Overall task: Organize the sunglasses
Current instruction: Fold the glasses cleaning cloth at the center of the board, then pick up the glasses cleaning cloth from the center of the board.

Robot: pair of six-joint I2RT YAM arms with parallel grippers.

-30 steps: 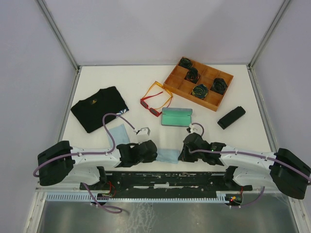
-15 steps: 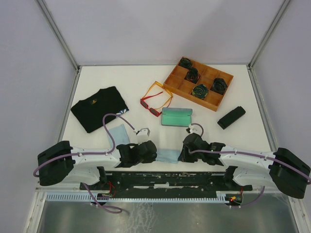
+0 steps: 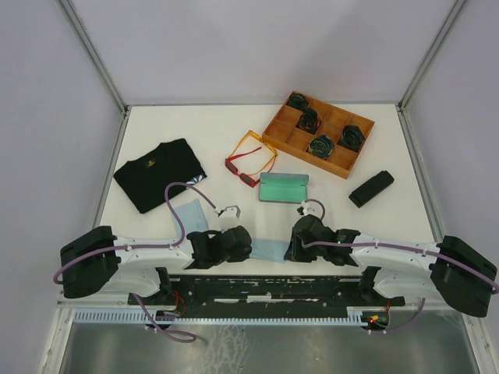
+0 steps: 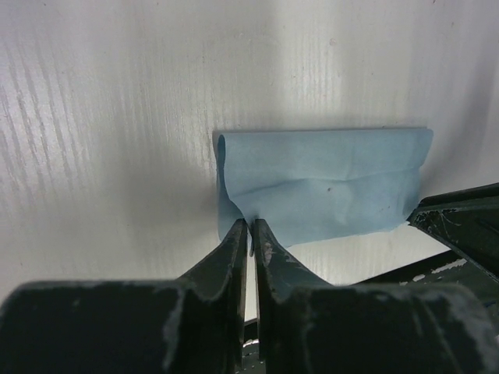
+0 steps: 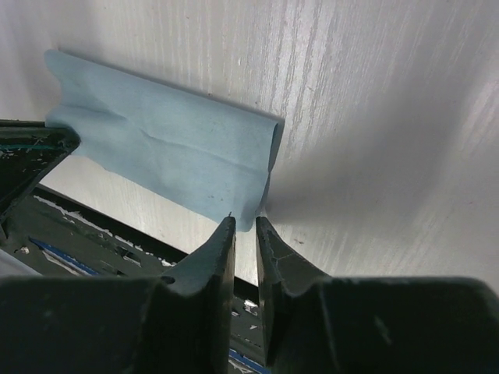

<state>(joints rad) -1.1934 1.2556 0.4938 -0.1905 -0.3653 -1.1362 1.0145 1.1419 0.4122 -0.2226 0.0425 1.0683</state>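
Two tools worked one folded cloth [image 4: 327, 183]: the left tool [image 4: 250, 234] was clamped on its corner, the right tool [image 5: 245, 230] slightly apart at the opposite corner. Both sunglasses [image 3: 249, 160] lay well beyond them. Lifting evenly would likely keep the fold.

Red sunglasses [image 3: 242, 167], orange-yellow sunglasses [image 3: 260, 149], light blue cloth [image 4: 327, 183], mint-green case [image 3: 284, 188], black shirt [image 3: 160, 173].

The top camera looks down from above and behind; both wrist cameras look closely at one shared folded light-blue cloth [image 3: 270, 249] [image 4: 327, 187] [image 5: 171, 160].
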